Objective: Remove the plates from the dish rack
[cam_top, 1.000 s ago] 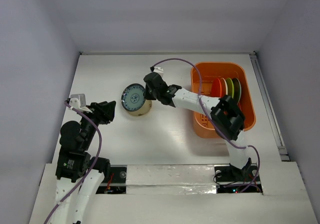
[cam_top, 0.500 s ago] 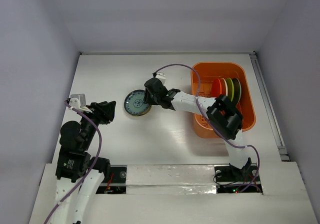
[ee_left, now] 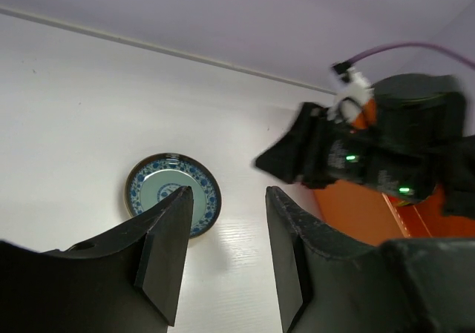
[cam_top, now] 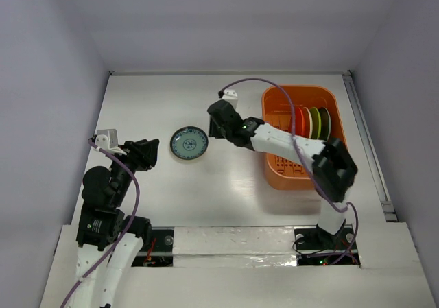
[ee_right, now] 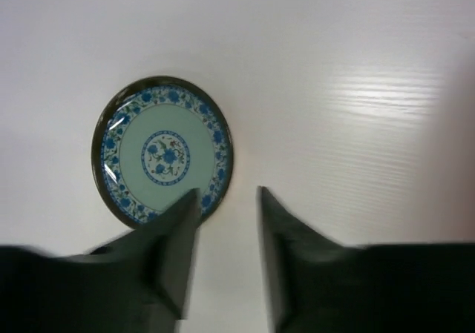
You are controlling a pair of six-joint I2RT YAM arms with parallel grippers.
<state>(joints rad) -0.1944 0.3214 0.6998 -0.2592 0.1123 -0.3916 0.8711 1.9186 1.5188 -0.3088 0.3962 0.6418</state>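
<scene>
A blue-white patterned plate (cam_top: 188, 143) lies flat, face up, on a cream plate on the white table; it also shows in the left wrist view (ee_left: 172, 203) and the right wrist view (ee_right: 162, 152). The orange dish rack (cam_top: 276, 167) stands at the right and holds several plates (cam_top: 312, 121) on edge: orange-red, cream, yellow-green, dark. My right gripper (cam_top: 218, 118) is open and empty, above the table just right of the patterned plate. In its own view it (ee_right: 228, 190) hangs over the plate's rim. My left gripper (cam_top: 147, 153) is open and empty, left of the plate.
The rack's corner (ee_left: 371, 214) and the right arm's dark wrist (ee_left: 349, 155) show in the left wrist view. Grey walls close the table on three sides. A purple cable (cam_top: 274, 88) loops over the rack.
The right gripper set the patterned plate flat on the cream plate on the table, let go, and drew back to the right toward the rack. The left arm has not moved.
</scene>
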